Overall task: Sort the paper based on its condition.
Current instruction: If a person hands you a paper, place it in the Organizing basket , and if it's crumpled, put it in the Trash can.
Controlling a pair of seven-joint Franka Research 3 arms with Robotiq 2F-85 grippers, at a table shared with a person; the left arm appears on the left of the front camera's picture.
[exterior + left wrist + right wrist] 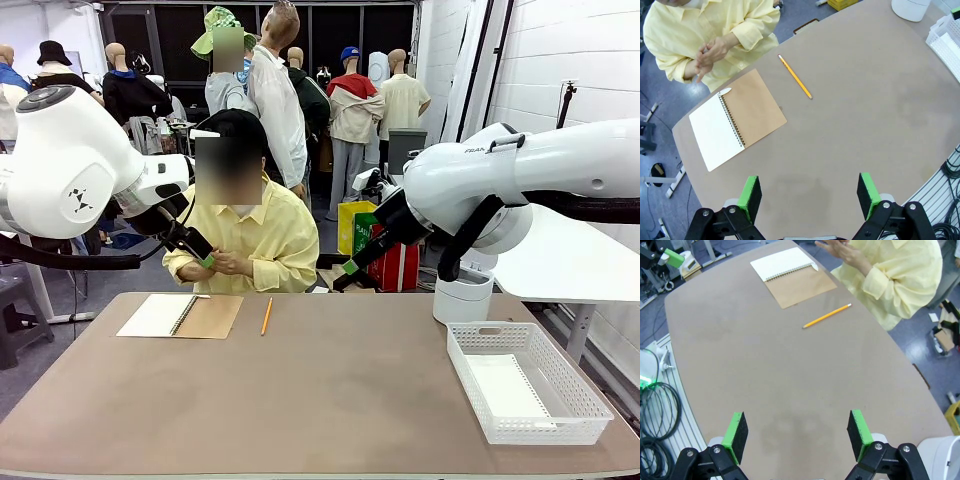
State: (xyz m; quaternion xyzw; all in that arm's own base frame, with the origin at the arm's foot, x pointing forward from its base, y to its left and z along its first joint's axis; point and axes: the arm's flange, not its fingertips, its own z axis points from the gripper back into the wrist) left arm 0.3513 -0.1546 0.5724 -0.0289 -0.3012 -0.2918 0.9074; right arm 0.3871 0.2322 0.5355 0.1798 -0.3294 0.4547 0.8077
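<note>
**Caller:** Both grippers are up off the table, operator. From the front, your left gripper [200, 250] hangs in front of the person's hands [228, 262]; your right gripper [352, 268] angles down-left, well above the table [330, 390]. I can't read either jaw gap from here.

**Spotter:** And the paper?

**Caller:** One white sheet [505, 388] lies flat in the white basket [580, 415], below and to the outer side of your right gripper.

**Spotter:** Left wrist?

**Caller:** Your left gripper [810, 194] stands wide open, holding nothing. Beyond its fingers lie an open notebook [737, 120] and a pencil [795, 76].

**Spotter:** Right wrist?

**Caller:** Your right gripper [797, 434] is also spread wide and holds nothing; the notebook [792, 274] and pencil [826, 316] lie well ahead.
</note>
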